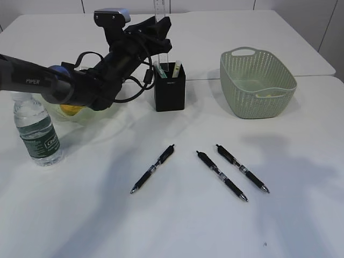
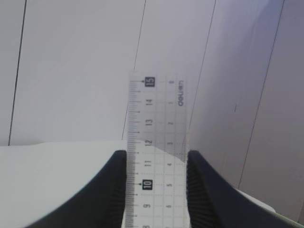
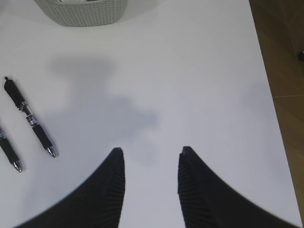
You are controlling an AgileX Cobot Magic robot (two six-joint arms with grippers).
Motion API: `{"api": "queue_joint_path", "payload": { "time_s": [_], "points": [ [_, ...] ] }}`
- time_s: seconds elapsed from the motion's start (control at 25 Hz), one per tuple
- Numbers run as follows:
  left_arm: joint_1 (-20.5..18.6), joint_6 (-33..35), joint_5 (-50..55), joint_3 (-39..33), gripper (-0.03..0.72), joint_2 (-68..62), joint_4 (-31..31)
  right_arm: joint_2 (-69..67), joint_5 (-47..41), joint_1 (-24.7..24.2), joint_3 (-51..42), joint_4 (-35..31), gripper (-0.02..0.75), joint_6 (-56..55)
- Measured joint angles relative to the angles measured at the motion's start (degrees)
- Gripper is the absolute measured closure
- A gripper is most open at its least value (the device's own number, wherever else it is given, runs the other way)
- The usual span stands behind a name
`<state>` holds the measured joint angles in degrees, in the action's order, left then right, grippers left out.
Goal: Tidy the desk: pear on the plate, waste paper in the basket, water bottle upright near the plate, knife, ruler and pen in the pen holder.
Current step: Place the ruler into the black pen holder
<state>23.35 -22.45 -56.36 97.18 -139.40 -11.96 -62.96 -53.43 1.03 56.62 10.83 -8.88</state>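
My left gripper [image 1: 157, 31] is shut on a clear ruler [image 1: 159, 12], holding it upright over the black pen holder [image 1: 170, 88]. In the left wrist view the ruler [image 2: 156, 109] stands between the two pads of the left gripper [image 2: 156, 153]. Three black pens [image 1: 153, 168] [image 1: 221, 176] [image 1: 242, 168] lie on the table in front. The water bottle [image 1: 36, 131] stands upright at the left. A yellow pear [image 1: 70, 110] lies on the pale plate [image 1: 94, 115], half hidden by the arm. My right gripper [image 3: 151, 152] hangs open over bare table.
The green basket [image 1: 257, 80] stands at the right, with something pale inside that I cannot make out. Green-handled items [image 1: 161, 70] stick out of the pen holder. In the right wrist view two pens [image 3: 29, 116] [image 3: 9, 152] lie to the left, and the table edge runs along the right.
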Motion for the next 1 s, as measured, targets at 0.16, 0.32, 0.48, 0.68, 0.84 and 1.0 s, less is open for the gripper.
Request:
{"api": "queue_joint_path", "payload": {
  "time_s": [0.16, 0.32, 0.48, 0.68, 0.84, 1.0],
  "points": [
    [0.0, 0.0, 1.52, 0.0, 0.426, -0.59, 0.0, 0.0, 0.0, 0.0, 0.0, 0.0, 0.424, 0.0],
    [0.0, 0.0, 3.0, 0.0, 0.426, -0.69, -0.11, 0.0, 0.0, 0.0, 0.0, 0.0, 0.424, 0.0],
    [0.0, 0.0, 5.62, 0.0, 0.424, -0.69, -0.23, 0.0, 0.1, 0.0, 0.0, 0.0, 0.424, 0.0],
    [0.0, 0.0, 8.01, 0.0, 0.424, -0.69, -0.31, 0.0, 0.46, 0.0, 0.0, 0.0, 0.424, 0.0],
    [0.0, 0.0, 8.09, 0.0, 0.421, -0.71, -0.34, 0.0, 0.87, 0.0, 0.0, 0.0, 0.424, 0.0],
    [0.0, 0.0, 8.38, 0.0, 0.412, -1.58, -0.68, 0.0, 0.87, 0.0, 0.0, 0.0, 0.424, 0.0]
  ]
}}
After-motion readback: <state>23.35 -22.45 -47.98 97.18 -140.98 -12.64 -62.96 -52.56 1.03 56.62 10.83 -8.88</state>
